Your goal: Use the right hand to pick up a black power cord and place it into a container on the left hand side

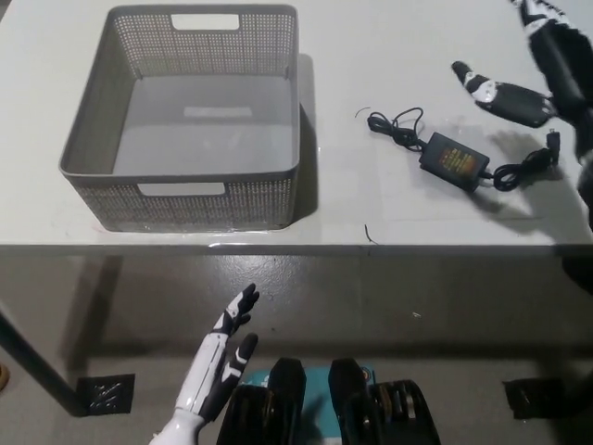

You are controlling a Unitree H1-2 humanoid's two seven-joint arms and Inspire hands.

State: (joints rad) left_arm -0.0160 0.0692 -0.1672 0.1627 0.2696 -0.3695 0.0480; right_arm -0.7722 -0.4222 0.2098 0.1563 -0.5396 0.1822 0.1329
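Note:
A black power cord with a brick-shaped adapter (453, 160) lies on the white table (389, 65), its thin cables curling off to both sides. My black right hand (530, 74) hovers open above the table's far right, up and to the right of the adapter, fingers spread and not touching the cord. The grey perforated basket (102, 120) stands on the table's left part with nothing inside. Below the table's front edge, at the lower left, my white left hand (220, 357) rests open.
The table's front edge (296, 247) runs across the middle of the picture, with grey floor below it. A bare strip of tabletop separates the basket from the cord. A table leg (37, 371) slants down at the lower left.

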